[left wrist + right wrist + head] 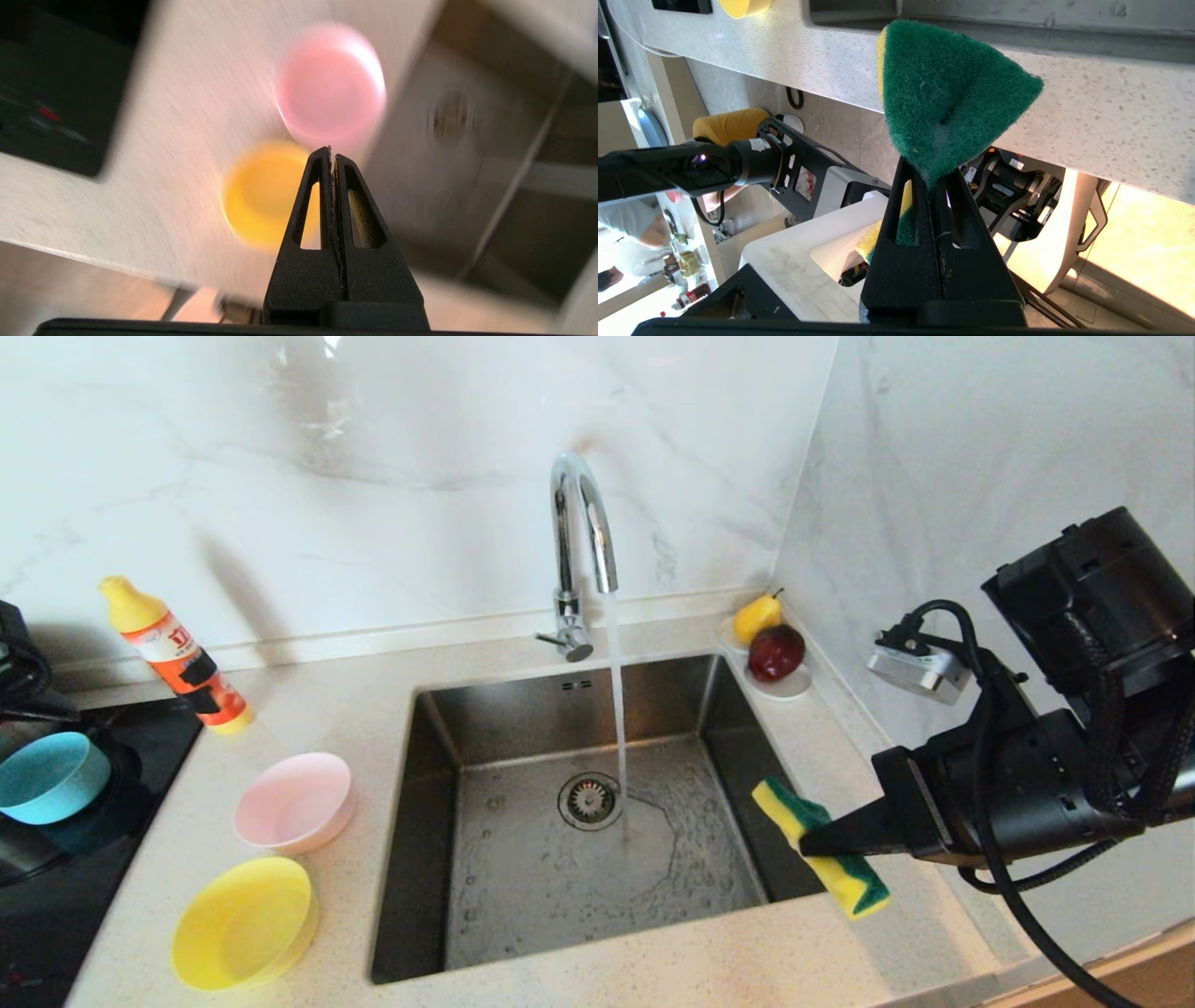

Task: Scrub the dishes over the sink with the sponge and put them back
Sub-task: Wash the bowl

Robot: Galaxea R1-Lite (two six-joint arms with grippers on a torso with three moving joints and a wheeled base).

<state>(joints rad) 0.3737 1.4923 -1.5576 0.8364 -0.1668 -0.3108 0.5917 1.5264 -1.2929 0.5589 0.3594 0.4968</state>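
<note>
1. The right gripper (pixel 814 843) is clenched on the flat rectangular sponge of yellow foam with a dark green scouring face (pixel 822 846). Its black fingers pinch the sponge near the middle, so both ends stick out from them.
2. The sponge hangs in the air at the right edge of the square brushed steel sink (pixel 485 728), above the place where the rim meets the speckled pale stone counter (pixel 709 961). In the right wrist view the green face (pixel 948 93) is folded and turned toward the camera.
3. The left gripper (pixel 332 151) is closed with nothing between its fingers; the two tips touch each other. It is seen at the far left edge of the head view and in its own wrist view, above the counter, and the scene below it is blurred.
4. Under it lie the small round yellow plastic bowl (pixel 261 191) and the small round pale pink plastic bowl (pixel 331 86), both upright on the counter left of the sink. The two stand near each other, the yellow one (pixel 245 922) closer to the front edge than the pink one (pixel 295 801).
5. The small round light blue plastic bowl (pixel 49 775) is further left, over the black cooktop (pixel 56 915).
6. Water runs from the chrome gooseneck faucet (pixel 581 537) and falls just beside the round drain strainer (pixel 590 800).
7. An orange bottle with a yellow cap (pixel 177 658) stands behind the bowls. A small white saucer (pixel 789 686) with a yellow pear and a red apple is at the back right corner.
</note>
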